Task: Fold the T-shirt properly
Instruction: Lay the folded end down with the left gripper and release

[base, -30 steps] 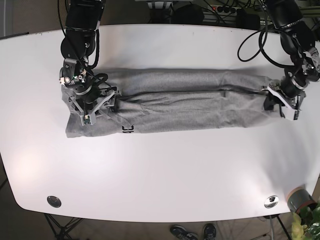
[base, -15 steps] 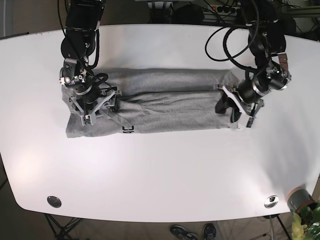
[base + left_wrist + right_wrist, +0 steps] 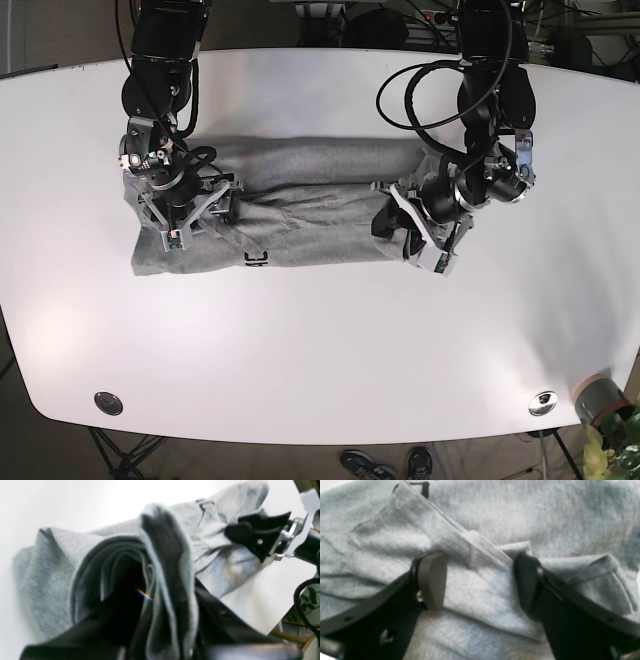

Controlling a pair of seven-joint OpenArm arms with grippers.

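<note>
**Folding shirt end carried over the band**

Lying as a long folded band across the white oval table [image 3: 320, 330] in the base view, the heather-grey short-sleeved cotton T-shirt [image 3: 300, 215] has one end bunched at the left gripper [image 3: 412, 232], while the right gripper [image 3: 190, 213] presses on the opposite end. A small black letter mark shows at the band's near edge.

In the left wrist view, the left gripper [image 3: 172, 620] is clenched on layered grey cloth [image 3: 50, 562], the folds draped around its dark fingers; the other gripper shows beyond.

In the right wrist view, the right gripper [image 3: 480, 580] stands spread, its fingers [image 3: 432, 580] resting on the wrinkled fabric [image 3: 482, 510], nothing pinched.
</note>
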